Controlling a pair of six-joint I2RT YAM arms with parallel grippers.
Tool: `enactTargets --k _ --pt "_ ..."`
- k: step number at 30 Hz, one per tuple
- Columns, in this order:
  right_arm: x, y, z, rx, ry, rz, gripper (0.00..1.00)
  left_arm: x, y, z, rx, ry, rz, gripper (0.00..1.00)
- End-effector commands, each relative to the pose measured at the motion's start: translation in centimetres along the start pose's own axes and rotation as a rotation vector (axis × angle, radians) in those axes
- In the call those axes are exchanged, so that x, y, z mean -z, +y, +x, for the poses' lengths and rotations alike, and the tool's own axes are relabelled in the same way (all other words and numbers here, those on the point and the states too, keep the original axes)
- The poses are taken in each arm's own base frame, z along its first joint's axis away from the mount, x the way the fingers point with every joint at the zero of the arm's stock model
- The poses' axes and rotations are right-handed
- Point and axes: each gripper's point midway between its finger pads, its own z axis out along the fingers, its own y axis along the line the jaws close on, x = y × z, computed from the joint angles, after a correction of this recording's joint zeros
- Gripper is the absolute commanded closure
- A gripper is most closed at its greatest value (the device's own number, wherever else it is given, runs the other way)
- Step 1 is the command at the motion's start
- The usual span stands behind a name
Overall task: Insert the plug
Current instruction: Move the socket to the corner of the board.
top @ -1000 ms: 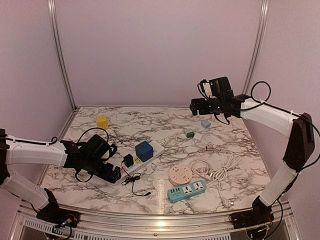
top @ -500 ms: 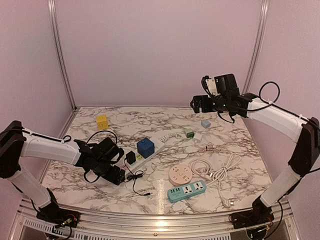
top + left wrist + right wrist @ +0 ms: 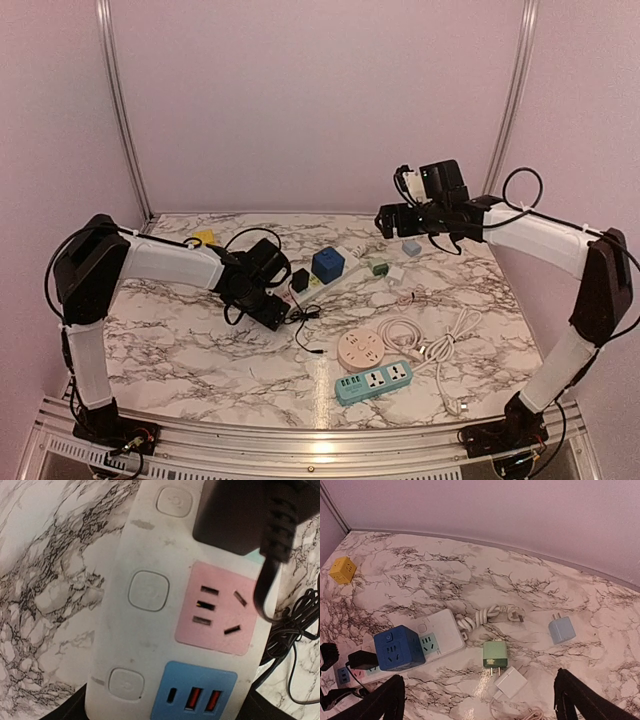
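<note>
**Step in hand: positioning the socket.** The left gripper [image 3: 275, 312] sits at the near end of the white power strip [image 3: 130, 645], left of centre in the overhead view. In the left wrist view its dark fingers [image 3: 70, 707] show at both lower corners, tight against the strip's two long edges. On that evidence it is judged to be clamped on the strip's end.

**Strip layout, top to bottom of the left wrist view:**
- A black adapter [image 3: 235, 515] is seated in the upper outlet.
- Below it is a pink socket [image 3: 216, 609] with nothing in it.
- At the bottom is a blue USB panel [image 3: 195, 695] with three ports.
- A push button [image 3: 148, 590] stands left of each section.

**Right arm.** The right gripper [image 3: 482, 700] hangs high over the upper right of the overhead view. Its fingers are spread wide and hold nothing.

**Task item.** Which plug is meant cannot be told for certain. The loose candidates lie on the marble table [image 3: 445, 575], in the lower half of the right wrist view:
- a green plug adapter [image 3: 495, 653], prongs toward the bottom edge
- a white adapter [image 3: 511, 681] just below it
- a pale blue adapter [image 3: 562, 630] further right, apart from the others

No gripper holds any of them.

**Next move (judgement).**
1. Lower the right gripper and narrow it on the green plug adapter's body, leaving the prongs clear.
2. Carry the adapter to the pink socket.
3. Align the prongs with the slots while the left gripper steadies the strip.

**Markings.** No brand or text is readable. The top button shows a faint power symbol.
</note>
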Motion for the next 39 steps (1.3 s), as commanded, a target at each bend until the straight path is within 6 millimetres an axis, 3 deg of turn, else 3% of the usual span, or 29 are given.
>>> enactTargets --k 1,7,9,15,22,24,27,29,34,39 --pt "-2.7 1.1 0.8 0.028 -0.009 -0.040 0.02 -1.6 2.4 -3.0 -0.086 0.013 -0.056 0.39" --pt "-7.0 0.4 0.9 0.015 -0.026 -0.030 0.01 -3.5 4.6 -9.4 -0.069 -0.034 -0.023 0.39" --pt "-8.5 0.1 0.5 0.012 -0.025 -0.029 0.01 -4.0 5.4 -12.7 -0.082 -0.075 -0.032 0.40" --pt "-12.9 -1.6 -0.3 -0.008 -0.050 0.000 0.02 -6.7 8.9 -17.6 -0.084 -0.138 -0.057 0.40" --pt "-16.5 -2.8 -2.2 -0.030 -0.082 0.004 0.02 -7.4 11.9 -22.3 -0.008 -0.301 -0.048 0.39" --pt "-16.9 -3.0 -2.9 -0.029 -0.095 0.004 0.02 -7.5 12.2 -23.1 -0.016 -0.350 -0.052 0.38" --pt "-17.7 -3.3 -3.3 -0.019 -0.104 0.015 0.01 -7.9 12.7 -23.5 -0.038 -0.371 -0.079 0.27" --pt "-18.2 -4.1 -3.5 -0.021 -0.107 0.045 0.02 -7.9 13.2 -23.2 -0.029 -0.365 -0.106 0.17" --pt "-19.9 -6.9 -4.0 -0.092 -0.116 0.107 0.02 -7.3 14.9 -21.9 0.029 -0.368 -0.173 0.01" --pt "-21.3 -8.3 -5.1 -0.132 -0.140 0.151 0.01 -7.2 18.1 -20.7 0.091 -0.344 -0.258 0.04"
